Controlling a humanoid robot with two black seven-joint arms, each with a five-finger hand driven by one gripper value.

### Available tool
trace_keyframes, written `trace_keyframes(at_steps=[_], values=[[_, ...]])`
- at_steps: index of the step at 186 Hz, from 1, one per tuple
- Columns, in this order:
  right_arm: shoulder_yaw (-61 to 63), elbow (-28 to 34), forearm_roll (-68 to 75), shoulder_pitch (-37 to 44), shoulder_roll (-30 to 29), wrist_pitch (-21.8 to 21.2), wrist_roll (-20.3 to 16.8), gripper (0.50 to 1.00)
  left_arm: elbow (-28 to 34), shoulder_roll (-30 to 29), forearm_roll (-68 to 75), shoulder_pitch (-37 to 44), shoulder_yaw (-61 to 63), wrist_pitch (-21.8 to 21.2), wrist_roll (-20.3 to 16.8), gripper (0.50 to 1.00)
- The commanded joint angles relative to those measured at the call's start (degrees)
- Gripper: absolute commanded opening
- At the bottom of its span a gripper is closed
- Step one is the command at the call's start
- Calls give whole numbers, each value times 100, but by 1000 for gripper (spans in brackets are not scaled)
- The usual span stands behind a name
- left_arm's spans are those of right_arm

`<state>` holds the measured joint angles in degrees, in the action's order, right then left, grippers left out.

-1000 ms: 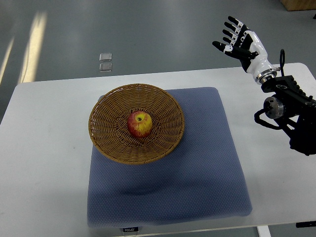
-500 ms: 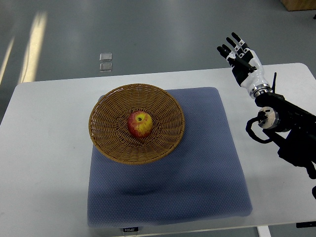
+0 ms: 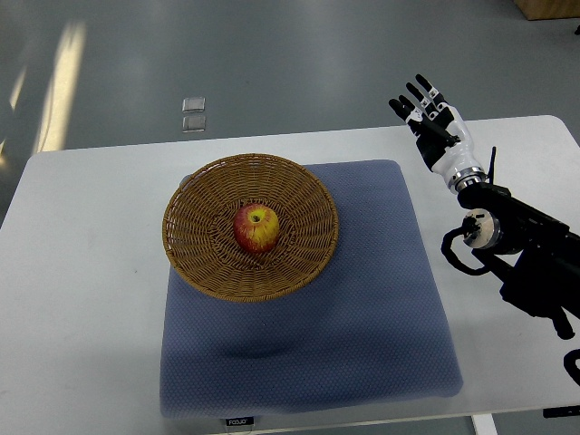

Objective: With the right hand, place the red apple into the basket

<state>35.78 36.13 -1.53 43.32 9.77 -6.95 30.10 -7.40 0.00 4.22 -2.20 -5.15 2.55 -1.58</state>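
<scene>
A red and yellow apple (image 3: 256, 227) lies in the middle of a round wicker basket (image 3: 195, 258). The basket rests on the far left part of a blue-grey mat (image 3: 362, 308). My right hand (image 3: 422, 116) is far off to the right, above the table's back edge, well apart from the basket. Its fingers (image 3: 419, 91) are stretched out and hold nothing. The black forearm (image 3: 517, 249) runs in from the right edge. The left arm is out of sight.
The white table (image 3: 82, 299) carries the mat. Two small clear squares (image 3: 193, 113) lie on the grey floor behind the table. A wooden corner (image 3: 548, 7) shows at the top right.
The right hand has drifted down and leftward, and its forearm has swung lower toward the table's right side. Apple and basket have not moved.
</scene>
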Motion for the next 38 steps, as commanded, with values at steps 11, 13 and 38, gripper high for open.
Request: trace_keyframes(at_steps=[11,13,38], values=[[8,-1,4,-86,-125,9,5,921,2,0,0,0,5,0,0,1000],[8,-1,4,-87,-134,9,5,921,2,0,0,0,5,0,0,1000],[8,-1,-5,-130,-134,1,23,921,2,0,0,0,5,0,0,1000]])
